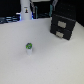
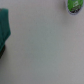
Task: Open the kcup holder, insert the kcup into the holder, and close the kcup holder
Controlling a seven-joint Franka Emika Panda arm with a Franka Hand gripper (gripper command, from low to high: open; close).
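Task looks at 0 of 3 steps done. kcup holder (image 1: 63, 25) sits at the exterior view's right, both grey panels flush, apparently closed. kcup (image 1: 29, 47) stands upright on the white table (image 1: 50, 60), well apart from the holder, untouched. Gripper: a teal finger visible at the wrist view's left edge, open and holding nothing. Left: open, insert, close.

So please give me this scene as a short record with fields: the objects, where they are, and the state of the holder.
table: white surface
kcup holder: black box, at the exterior view's right, far side
holder state: both grey panels look flush, so closed
kcup: white pod, green top, standing alone on the table, apart from the holder
white post: far side
pincer: open, far side
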